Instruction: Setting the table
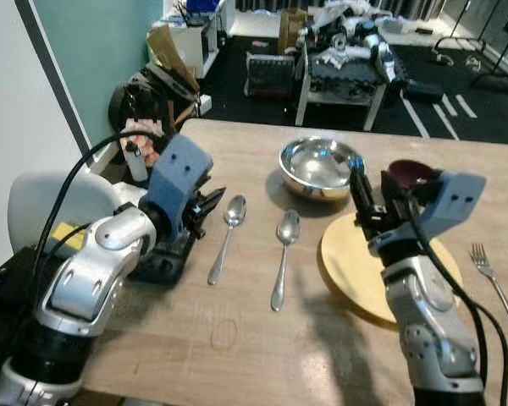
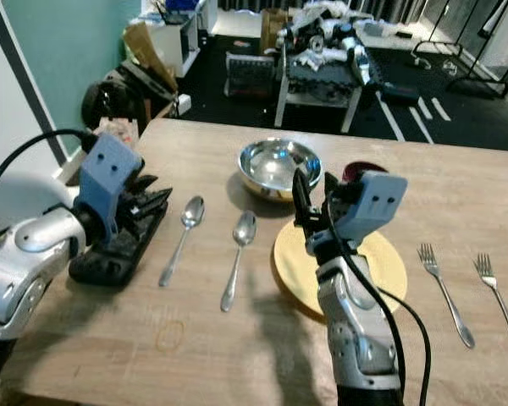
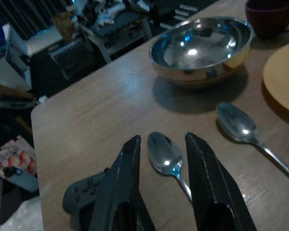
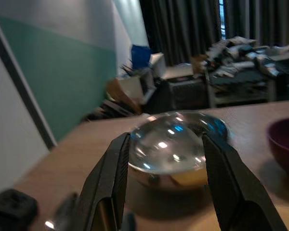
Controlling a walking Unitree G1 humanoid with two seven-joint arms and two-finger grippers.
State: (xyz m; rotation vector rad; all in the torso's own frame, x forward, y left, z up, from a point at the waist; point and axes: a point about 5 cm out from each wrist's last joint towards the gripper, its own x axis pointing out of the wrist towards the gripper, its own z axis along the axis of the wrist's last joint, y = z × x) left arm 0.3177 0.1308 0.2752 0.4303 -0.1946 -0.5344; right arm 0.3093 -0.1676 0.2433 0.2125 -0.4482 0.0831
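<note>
1. Reaching over the wooden table (image 2: 237, 355), the left gripper (image 3: 161, 192) hovers low with its fingers a narrow gap apart, holding nothing; the bowl of the left spoon (image 1: 226, 233) lies on the tabletop between their tips in the left wrist view; just beside this arm a black controller (image 2: 118, 237) rests on the table.
2. The second spoon (image 2: 237, 254) lies just right of the first, roughly parallel, handle toward the robot; the two are apart.
3. The right gripper (image 4: 166, 178) is raised over the yellow plate (image 2: 381, 271), fingers spread wide and empty, pointing at the steel bowl (image 1: 320, 167).
4. Two forks (image 2: 444, 292) lie side by side right of the plate, tines away from the robot.
5. The steel bowl sits upright beyond the plate's far-left edge; a dark maroon cup (image 4: 284, 139) stands to its right.
6. Past the table, a low cluttered bench (image 1: 343, 72) stands on dark flooring; no readable writing or label is legible anywhere.
</note>
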